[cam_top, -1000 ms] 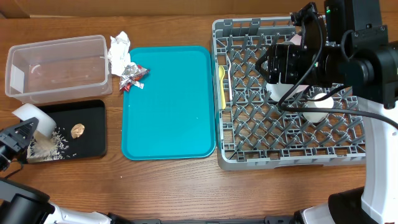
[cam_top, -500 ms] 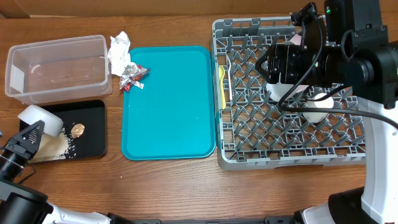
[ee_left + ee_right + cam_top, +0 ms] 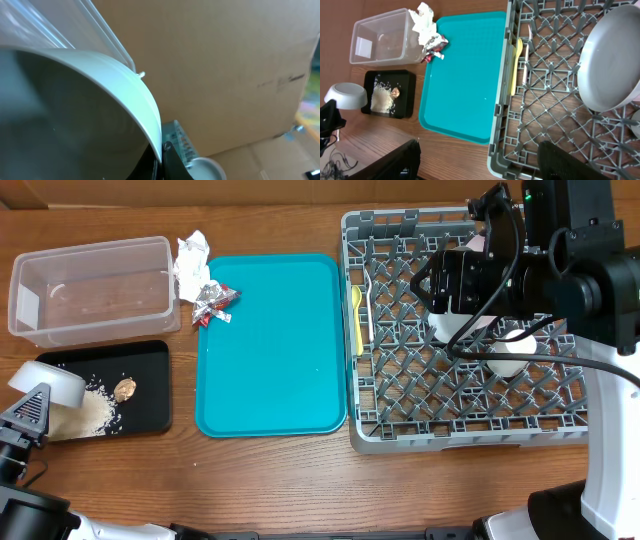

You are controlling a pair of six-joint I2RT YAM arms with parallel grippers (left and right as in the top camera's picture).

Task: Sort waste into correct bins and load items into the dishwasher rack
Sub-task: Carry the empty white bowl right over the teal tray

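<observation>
My left gripper [image 3: 38, 402] is shut on the rim of the grey bowl [image 3: 45, 384] at the black tray's [image 3: 155, 370] left end. The left wrist view shows that rim [image 3: 130, 95] pinched between the fingers. White rice [image 3: 92, 411] and a brown morsel [image 3: 124, 389] lie in the black tray. A napkin [image 3: 190, 258] and a red wrapper [image 3: 214, 300] sit beside the clear tub [image 3: 95, 290]. My right gripper [image 3: 480, 167] hangs open and empty over the rack [image 3: 400, 430], which holds a grey plate [image 3: 610, 60], a white cup [image 3: 515, 350], a yellow spoon [image 3: 357, 320] and a white fork [image 3: 527, 50].
A teal tray [image 3: 270, 345] lies between the bins and the rack, with the red wrapper on its far left corner. The right arm [image 3: 560, 270] covers the rack's far right part. Bare wood runs along the near edge of the table.
The left gripper with the bowl has drawn back toward the table's left edge. The rice that was spilling from the bowl now lies in a pile on the black tray. The right arm is still.
</observation>
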